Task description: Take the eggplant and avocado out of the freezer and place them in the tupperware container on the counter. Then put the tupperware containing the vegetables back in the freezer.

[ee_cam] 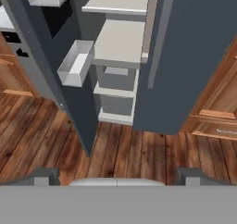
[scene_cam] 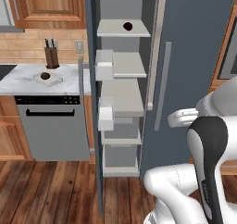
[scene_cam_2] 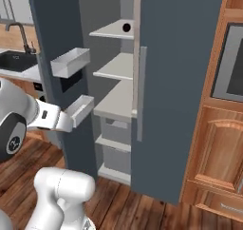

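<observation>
Tool (ee_cam: 118,177) open, well clear of freezer (ee_cam: 185,56) door edge

Kitchen, marble counter (scene_cam: 21,77), dishwasher (scene_cam: 52,126), open freezer (scene_cam: 122,79)

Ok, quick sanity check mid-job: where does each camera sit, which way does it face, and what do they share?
Left base view: behind the arm on its left, facing the open freezer and the counter; white arm at lower right.
Right base view: behind the arm on its right, facing the freezer's shelves; arm at lower left.
Hand view: on the hand, looking down at the freezer's lower shelves and wooden floor; open tool tips at the bottom.
Shared: both base views show the eggplant on the top shelf.
</observation>
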Tool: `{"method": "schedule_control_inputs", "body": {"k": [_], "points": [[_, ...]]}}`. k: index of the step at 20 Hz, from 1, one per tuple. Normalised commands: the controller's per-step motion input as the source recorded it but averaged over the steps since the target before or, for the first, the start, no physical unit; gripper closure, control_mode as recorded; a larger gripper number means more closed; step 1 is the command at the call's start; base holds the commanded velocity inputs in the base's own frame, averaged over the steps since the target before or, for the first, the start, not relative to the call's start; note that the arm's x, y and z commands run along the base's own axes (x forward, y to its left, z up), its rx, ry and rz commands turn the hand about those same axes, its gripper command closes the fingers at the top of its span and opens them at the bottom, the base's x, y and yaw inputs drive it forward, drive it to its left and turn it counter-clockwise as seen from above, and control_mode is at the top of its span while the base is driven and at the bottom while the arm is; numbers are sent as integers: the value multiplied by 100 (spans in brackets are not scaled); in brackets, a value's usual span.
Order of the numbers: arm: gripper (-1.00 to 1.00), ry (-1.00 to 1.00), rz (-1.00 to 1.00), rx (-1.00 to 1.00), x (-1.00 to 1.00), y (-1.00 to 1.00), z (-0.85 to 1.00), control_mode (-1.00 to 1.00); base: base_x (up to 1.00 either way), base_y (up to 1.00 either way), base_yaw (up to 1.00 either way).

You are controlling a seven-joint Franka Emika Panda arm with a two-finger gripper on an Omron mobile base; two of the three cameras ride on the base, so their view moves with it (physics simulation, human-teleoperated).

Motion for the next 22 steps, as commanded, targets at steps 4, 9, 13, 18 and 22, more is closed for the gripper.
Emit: {"method": "schedule_control_inputs", "body": {"k": [4, 9, 13, 18, 22], "points": [[-100, 0, 0, 0, 0, 0, 0, 100, 56, -46, 0], [-100, 0, 0, 0, 0, 0, 0, 100, 78, 0, 0], [-100, 0, 0, 0, 0, 0, 0, 100, 74, 0, 0], [-100, 0, 0, 0, 0, 0, 0, 100, 51, 0, 0], [-100, 0, 0, 0, 0, 0, 0, 100, 45, 13, 0]]}}
